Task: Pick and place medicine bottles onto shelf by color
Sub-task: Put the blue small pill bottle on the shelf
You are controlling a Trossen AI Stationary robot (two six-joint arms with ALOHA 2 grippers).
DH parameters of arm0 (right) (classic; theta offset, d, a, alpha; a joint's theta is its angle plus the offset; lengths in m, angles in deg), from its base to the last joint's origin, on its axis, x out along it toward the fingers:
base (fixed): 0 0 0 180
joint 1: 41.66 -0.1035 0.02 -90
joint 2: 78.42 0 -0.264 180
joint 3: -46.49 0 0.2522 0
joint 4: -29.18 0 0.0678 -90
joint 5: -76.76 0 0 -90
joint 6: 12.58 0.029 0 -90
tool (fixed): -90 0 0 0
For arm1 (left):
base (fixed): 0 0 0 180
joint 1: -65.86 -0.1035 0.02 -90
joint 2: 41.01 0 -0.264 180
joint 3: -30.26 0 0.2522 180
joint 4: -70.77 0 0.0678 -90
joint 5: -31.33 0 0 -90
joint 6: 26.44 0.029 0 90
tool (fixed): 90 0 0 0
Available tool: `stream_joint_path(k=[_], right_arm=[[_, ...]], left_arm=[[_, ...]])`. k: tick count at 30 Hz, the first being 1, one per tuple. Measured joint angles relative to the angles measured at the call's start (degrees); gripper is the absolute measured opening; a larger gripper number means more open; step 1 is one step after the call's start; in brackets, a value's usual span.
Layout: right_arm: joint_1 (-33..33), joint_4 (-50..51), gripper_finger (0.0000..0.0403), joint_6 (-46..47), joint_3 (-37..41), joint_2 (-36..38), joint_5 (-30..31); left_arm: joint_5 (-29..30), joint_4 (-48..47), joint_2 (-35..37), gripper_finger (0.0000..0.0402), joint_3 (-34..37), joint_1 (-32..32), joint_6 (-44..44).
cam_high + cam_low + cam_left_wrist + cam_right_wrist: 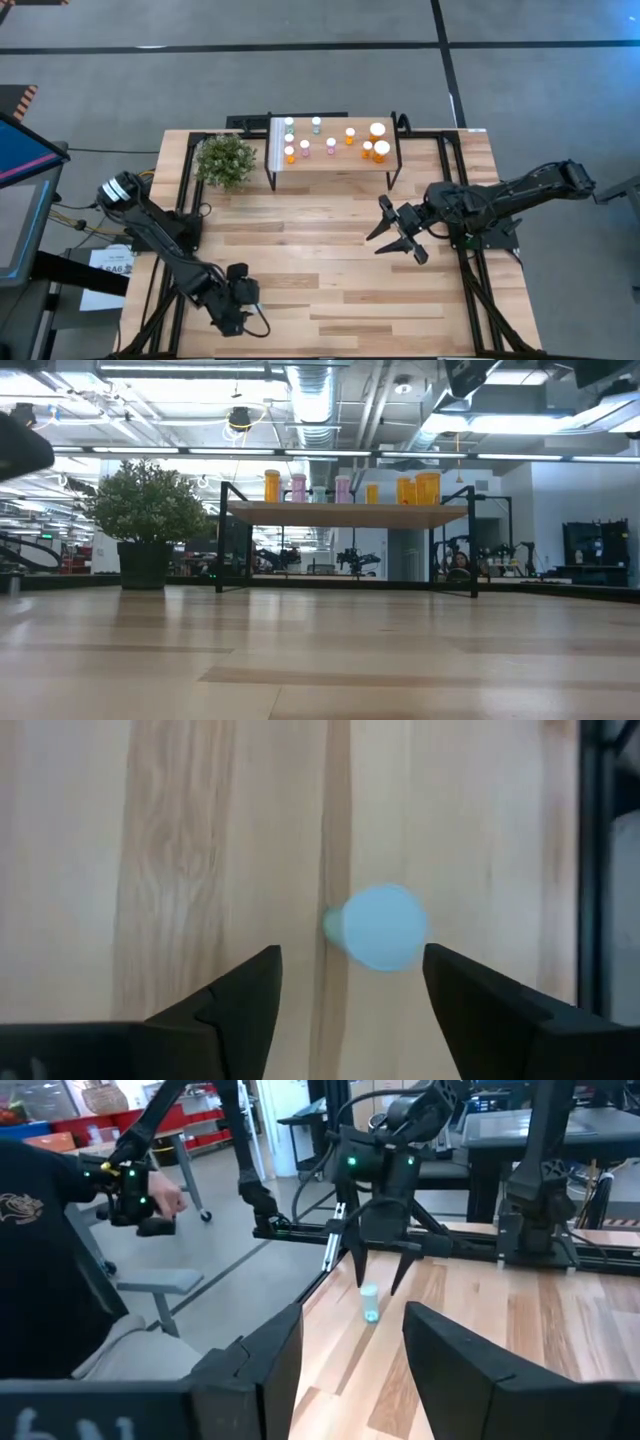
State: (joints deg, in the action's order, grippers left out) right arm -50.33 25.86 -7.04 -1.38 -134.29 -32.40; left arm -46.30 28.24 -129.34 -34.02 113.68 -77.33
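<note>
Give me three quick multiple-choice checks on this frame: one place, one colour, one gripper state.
1. Where does the lone bottle stand?
A. on the shelf
B. on the tabletop under the left gripper
C. in the right gripper

2. What colour is its body?
A. orange
B. pink
C. green

3. How does the left gripper stand?
A. open, straddling the bottle
B. shut on the bottle
C. shut, empty

Answers:
1 B: the right wrist view shows it upright on the wood, far from the shelf.
2 C: a greenish body shows below the white cap.
3 A: in the left wrist view both fingers stand clear of the cap.
</note>
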Motion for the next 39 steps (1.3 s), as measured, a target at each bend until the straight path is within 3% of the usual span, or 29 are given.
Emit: stream_joint_path(k=[8,25,32,39], right_arm=[[0.0,1.3,0.0199,0.0,0.0,0.0,0.0],[0.0,2.1,0.0197,0.6,0.0,0.0,0.0],[0.0,2.1,0.0198,0.6,0.0,0.0,0.0],[0.0,2.1,0.0195,1.9,0.0,0.0,-0.3]], left_arm=[[-3.0,0.5,-0.9,0.021,0.0,-3.0,4.9],[-7.6,6.9,-0.8,0.0067,0.0,-6.2,10.8],[-6.2,7.5,1.4,0.0076,-0.9,-11.1,16.6],[0.1,3.6,5.2,0.008,-7.7,-23.0,27.4]])
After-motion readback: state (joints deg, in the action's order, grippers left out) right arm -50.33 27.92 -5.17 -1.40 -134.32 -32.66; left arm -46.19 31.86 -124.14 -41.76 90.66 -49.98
